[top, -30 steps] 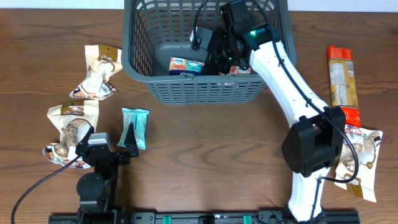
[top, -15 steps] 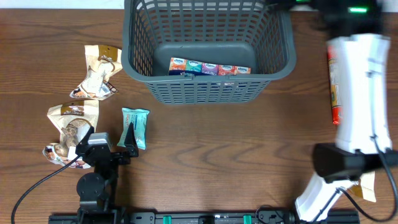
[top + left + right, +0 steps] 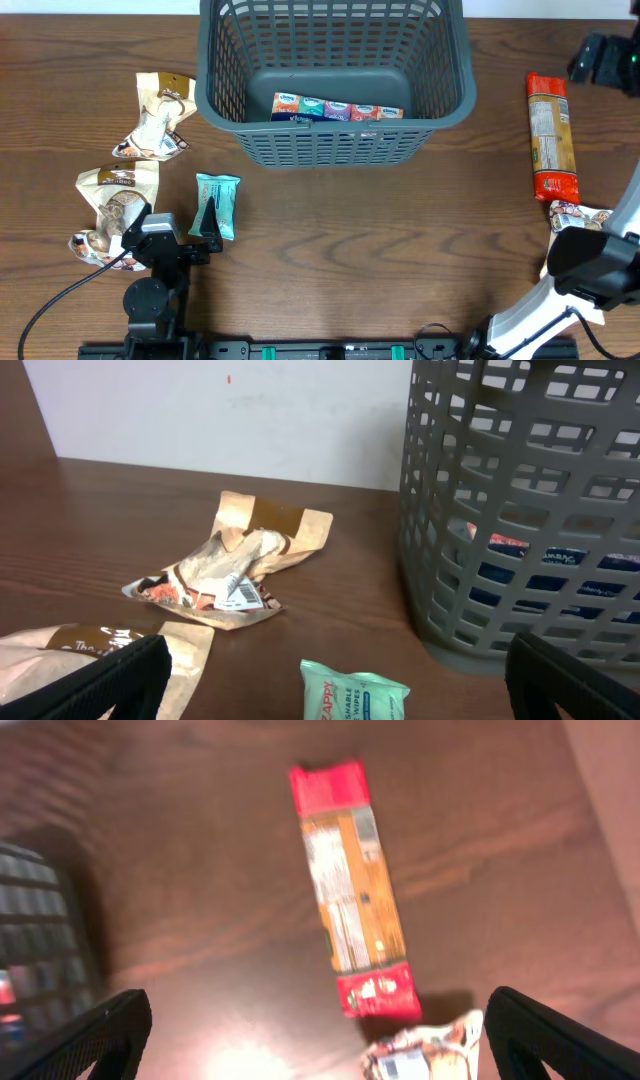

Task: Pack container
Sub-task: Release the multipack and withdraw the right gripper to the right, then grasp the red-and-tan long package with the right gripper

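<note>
The container [image 3: 330, 146], a dark grey lattice basket, stands at the back middle; a row of small tissue packs [image 3: 338, 108] lies on its floor against the front wall. My right gripper [image 3: 600, 60] is open and empty, high over the table's right side, above a long red-and-orange packet [image 3: 553, 135]. In the right wrist view the packet [image 3: 355, 925] lies below the open jaws [image 3: 325, 1040]. My left gripper [image 3: 205, 222] is open and empty at the front left, just in front of a teal wipes pack [image 3: 218, 203], which also shows in the left wrist view [image 3: 350, 695].
Two crumpled brown-and-white snack bags [image 3: 158, 118] [image 3: 110, 205] lie left of the basket. Another snack bag [image 3: 580, 250] lies at the right, under the right arm's base, below the long packet. The basket's wall [image 3: 530, 510] stands to the left wrist's right.
My right gripper has come up out of the basket and swung to the right, over the long packet. The tissue packs stay in the basket. The left arm has not moved.
</note>
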### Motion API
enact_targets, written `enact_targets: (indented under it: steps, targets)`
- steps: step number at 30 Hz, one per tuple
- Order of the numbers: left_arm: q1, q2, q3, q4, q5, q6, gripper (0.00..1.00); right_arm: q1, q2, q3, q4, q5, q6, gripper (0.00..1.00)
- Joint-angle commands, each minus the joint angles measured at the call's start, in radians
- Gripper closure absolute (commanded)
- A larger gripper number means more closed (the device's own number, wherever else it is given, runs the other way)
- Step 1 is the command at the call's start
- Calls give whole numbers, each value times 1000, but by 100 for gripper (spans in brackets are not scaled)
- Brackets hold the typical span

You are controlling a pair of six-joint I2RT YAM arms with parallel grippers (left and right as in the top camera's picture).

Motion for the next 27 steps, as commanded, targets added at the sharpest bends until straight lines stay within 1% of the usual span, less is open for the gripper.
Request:
enact_targets:
  steps: [1, 6, 10, 13, 18, 27]
  targets:
    - [-4, 0, -18, -39, -4, -6, 1, -39, 8, -116, 0, 16, -7, 1]
    - [-4, 0, -18, -39, -4, -6, 1, -72, 8, -344, 106, -17, -136, 1]
    - [-4, 0, -18, -39, -4, -6, 1, -76, 10, -478, 262, -17, -193, 1]
    - [-4, 0, -18, -39, -4, -6, 1, -72, 39, -494, 317, -18, -229, 1]
    - [-4, 0, -18, -39, -4, -6, 1, -57, 124, -492, 331, -17, -314, 1]
    - [-4, 0, -18, -39, -4, -6, 1, -57, 220, -475, 404, -18, -347, 1]
